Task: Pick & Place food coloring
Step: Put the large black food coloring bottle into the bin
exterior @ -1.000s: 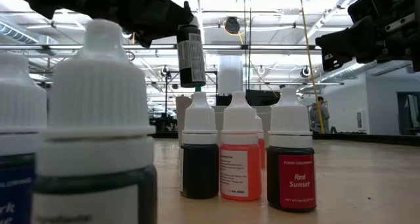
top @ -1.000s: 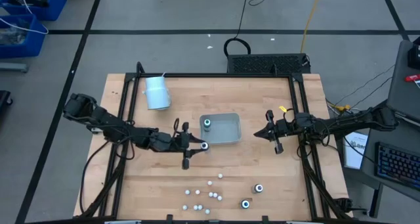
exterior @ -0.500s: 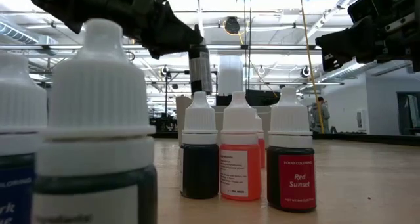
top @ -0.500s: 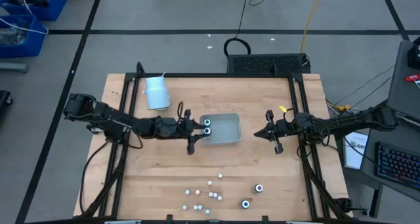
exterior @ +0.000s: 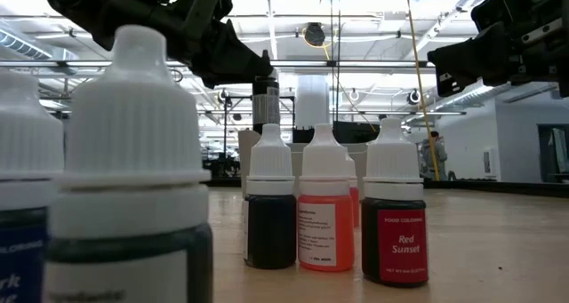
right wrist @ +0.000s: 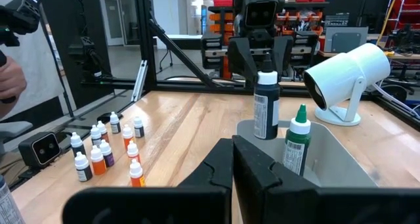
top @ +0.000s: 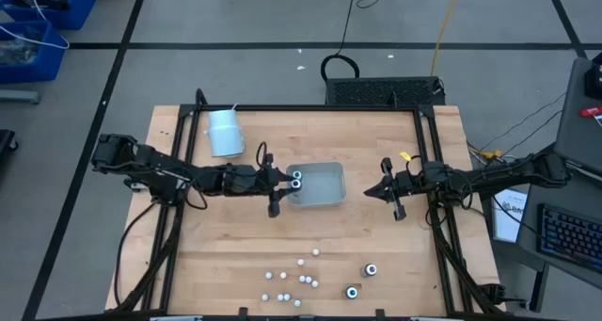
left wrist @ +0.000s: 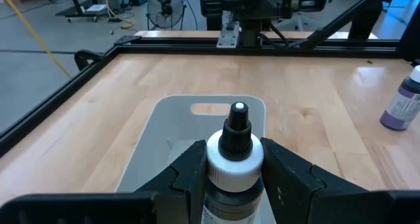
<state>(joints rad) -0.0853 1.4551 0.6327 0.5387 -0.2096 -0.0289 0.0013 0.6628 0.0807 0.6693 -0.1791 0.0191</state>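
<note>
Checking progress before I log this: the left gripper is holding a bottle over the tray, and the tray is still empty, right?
Not quite. The left gripper does hold a bottle over the tray, but the tray isn't empty: the right wrist view shows a green-capped bottle already standing in it.

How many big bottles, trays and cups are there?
Big bottles: 4, one in the left claw, one in the tray, two on the table
Tray: 1
Cup: 0
Total: 5
</note>
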